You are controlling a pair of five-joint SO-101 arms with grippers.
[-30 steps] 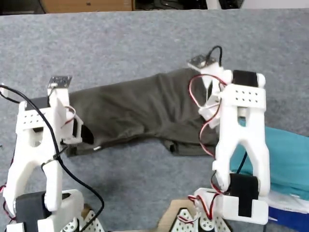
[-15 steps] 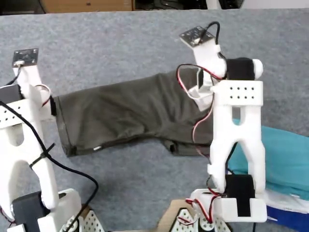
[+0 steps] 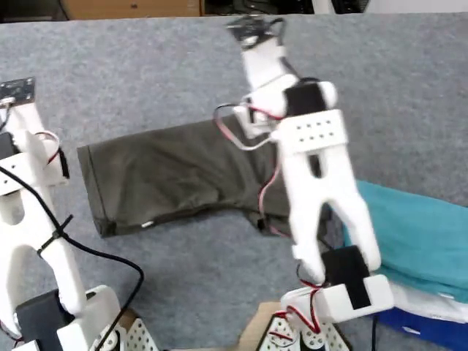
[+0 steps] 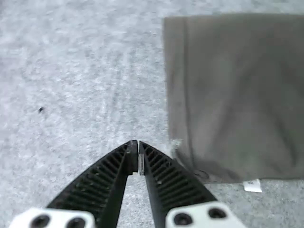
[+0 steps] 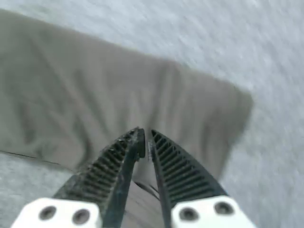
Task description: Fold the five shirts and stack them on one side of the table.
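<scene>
Two closed, empty grippers, left gripper beside olive shirt, right gripper over it

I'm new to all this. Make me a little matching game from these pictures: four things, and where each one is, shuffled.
Things:
1. olive shirt
2. teal cloth
3. left gripper
4. right gripper

Places:
A. above the olive shirt
B. above the bare grey table, just beside the shirt's edge
C. spread across the middle of the table
D. at the table's right side

Pairs: 1-C, 2-D, 3-B, 4-A.
</scene>
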